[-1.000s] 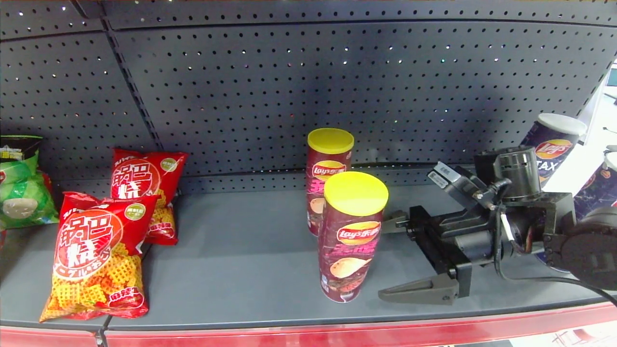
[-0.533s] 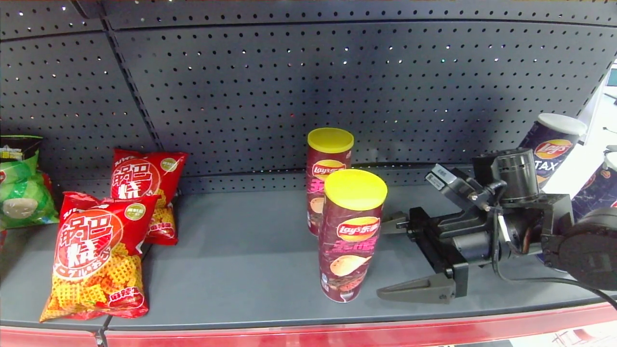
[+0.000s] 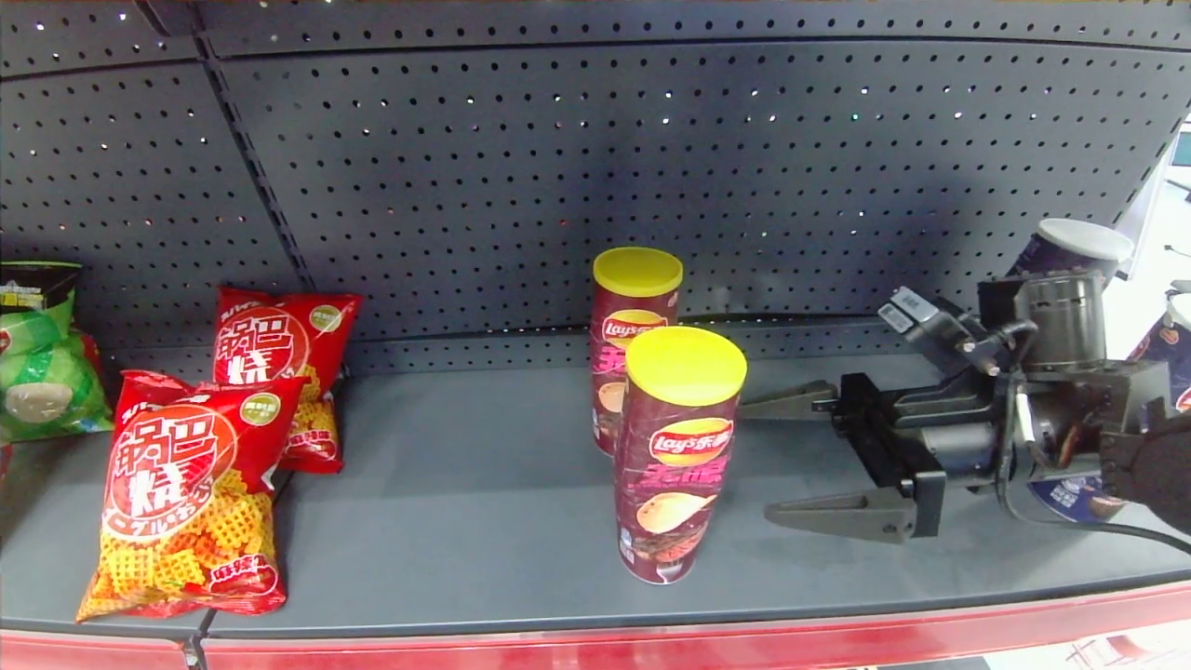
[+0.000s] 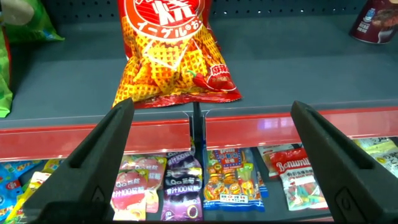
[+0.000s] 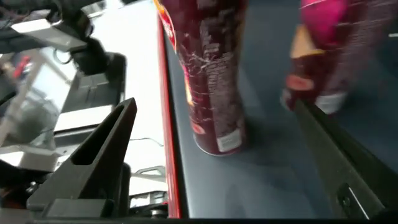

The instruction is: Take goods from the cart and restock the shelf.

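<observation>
We see a dark red chip can with a yellow plastic lid (image 3: pixel 679 456) standing up straight near the front of the flat grey metal shelf (image 3: pixel 465 521); a second dark red can with a yellow lid (image 3: pixel 635 326) stands right behind it, close to the dark back wall full of little holes (image 3: pixel 558 167); the right claw (image 3: pixel 756 460) hangs low over the shelf just to the right of the front can, close but not touching; its two grey fingers are spread wide and hold nothing; the left claw (image 4: pixel 211 168) is out in front of the shelf's red edge (image 4: pixel 261 127); its fingers are spread wide too, with nothing between them; it faces a red bag of yellow criss-cross snacks (image 4: pixel 174 56) at the left front of the shelf; another red bag like it (image 3: pixel 288 372) stands behind; a green bag (image 3: pixel 37 381) is at the far left; a dark blue can with a white lid (image 3: pixel 1084 239) stands at the far right, behind the right arm; under the shelf we see small bright packets (image 4: pixel 217 180).
</observation>
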Robot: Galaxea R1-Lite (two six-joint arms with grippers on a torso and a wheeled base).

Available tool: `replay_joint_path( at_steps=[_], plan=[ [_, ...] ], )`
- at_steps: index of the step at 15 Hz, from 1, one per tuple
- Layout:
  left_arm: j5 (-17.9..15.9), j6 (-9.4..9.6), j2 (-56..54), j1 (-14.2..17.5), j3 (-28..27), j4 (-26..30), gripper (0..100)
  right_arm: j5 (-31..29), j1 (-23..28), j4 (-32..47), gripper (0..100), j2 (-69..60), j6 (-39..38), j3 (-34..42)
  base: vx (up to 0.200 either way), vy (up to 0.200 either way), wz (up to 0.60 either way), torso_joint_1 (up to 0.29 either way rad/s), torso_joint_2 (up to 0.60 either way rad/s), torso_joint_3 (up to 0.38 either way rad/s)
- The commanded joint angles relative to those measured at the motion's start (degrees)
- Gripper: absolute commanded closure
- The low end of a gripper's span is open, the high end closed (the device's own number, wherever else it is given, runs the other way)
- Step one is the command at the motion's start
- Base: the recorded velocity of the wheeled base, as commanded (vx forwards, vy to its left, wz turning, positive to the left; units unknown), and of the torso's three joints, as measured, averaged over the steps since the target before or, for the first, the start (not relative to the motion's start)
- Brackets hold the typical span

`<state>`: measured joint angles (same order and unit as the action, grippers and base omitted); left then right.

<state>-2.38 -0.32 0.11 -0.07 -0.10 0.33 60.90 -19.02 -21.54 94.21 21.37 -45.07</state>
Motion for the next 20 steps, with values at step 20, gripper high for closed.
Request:
replay_joint_path(
  at_steps=[20],
  plan=[
    [0.0, -0.03, -0.02, -0.01, 0.01, 0.02, 0, -49.21, 20.34, -7.55, 0, -81.73, -26.38, 45.07, 0.0, 0.0, 0.0, 0.0, 0.0, 0.0]
  ],
)
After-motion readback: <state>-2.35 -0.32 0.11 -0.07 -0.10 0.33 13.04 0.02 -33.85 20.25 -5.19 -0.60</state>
